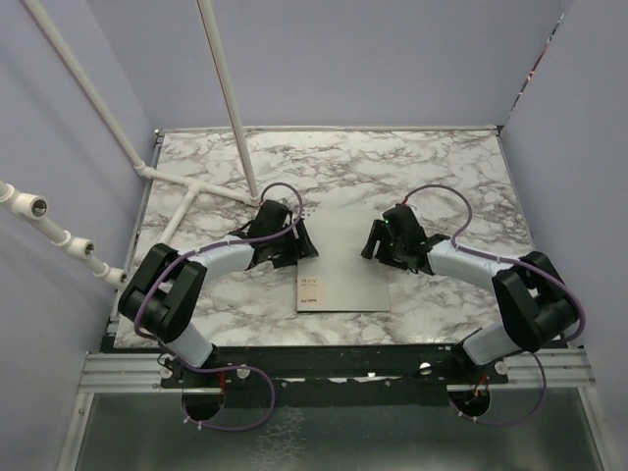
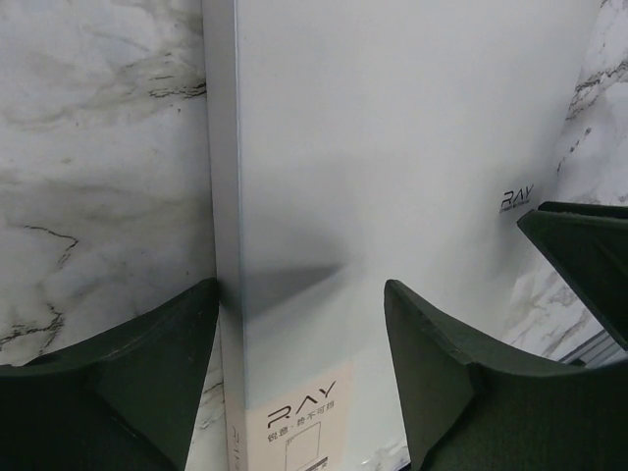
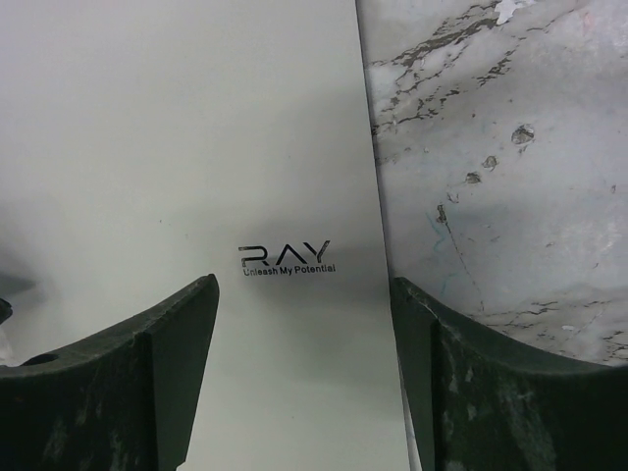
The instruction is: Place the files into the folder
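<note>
The folder (image 1: 343,270) lies shut and flat on the marble table, grey side up, with a reddish label (image 1: 311,291) at its near left corner. My left gripper (image 1: 291,245) is at its left edge, open, jaws astride the spine (image 2: 222,196) of the folder (image 2: 392,147). My right gripper (image 1: 377,240) is at the opposite edge, open, with the right border of the folder (image 3: 196,128) running between its fingers. Both the left gripper (image 2: 302,287) and the right gripper (image 3: 304,283) hold nothing. The files are out of view.
White pipes (image 1: 231,98) slant down onto the table's back left. Purple walls close in the marble table (image 1: 442,167) on three sides. A fingertip of the right gripper (image 2: 589,255) shows in the left wrist view.
</note>
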You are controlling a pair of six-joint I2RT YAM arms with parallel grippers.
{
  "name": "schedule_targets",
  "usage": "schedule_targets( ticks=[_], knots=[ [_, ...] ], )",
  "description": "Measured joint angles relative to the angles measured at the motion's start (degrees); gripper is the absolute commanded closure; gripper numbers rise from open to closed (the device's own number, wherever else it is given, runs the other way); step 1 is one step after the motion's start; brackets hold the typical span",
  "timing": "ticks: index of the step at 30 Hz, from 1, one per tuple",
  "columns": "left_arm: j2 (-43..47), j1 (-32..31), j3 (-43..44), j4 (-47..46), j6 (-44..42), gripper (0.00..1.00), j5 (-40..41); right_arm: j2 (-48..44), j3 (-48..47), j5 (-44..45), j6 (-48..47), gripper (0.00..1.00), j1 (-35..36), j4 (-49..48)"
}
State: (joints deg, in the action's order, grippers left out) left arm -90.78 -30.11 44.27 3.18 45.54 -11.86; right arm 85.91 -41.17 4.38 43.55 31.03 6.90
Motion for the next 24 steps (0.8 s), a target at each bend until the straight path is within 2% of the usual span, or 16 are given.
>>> schedule_targets(
  ticks=[8, 12, 14, 24],
  knots=[
    [-0.6, -0.1, 0.7, -1.3, -0.6, 0.17, -1.1, -0.1, -3.3, 1.8, -2.5, 0.16, 0.0, 5.5],
    [-0.2, -0.1, 1.6, 1.4, -1.7, 0.13, -1.1, -5.5, -5.5, 4.5, -4.0, 0.13, 0.0, 10.0],
    [0.7, -0.1, 2.1, 3.4, -2.2, 0.02, -1.0, -9.4, -6.8, 6.1, -4.9, 0.11, 0.0, 11.7],
    [10.7, 0.8, 12.0, 15.1, -8.6, 0.01, 3.0, -24.0, -12.3, 12.9, -10.2, 0.06, 0.0, 19.1]
  ],
)
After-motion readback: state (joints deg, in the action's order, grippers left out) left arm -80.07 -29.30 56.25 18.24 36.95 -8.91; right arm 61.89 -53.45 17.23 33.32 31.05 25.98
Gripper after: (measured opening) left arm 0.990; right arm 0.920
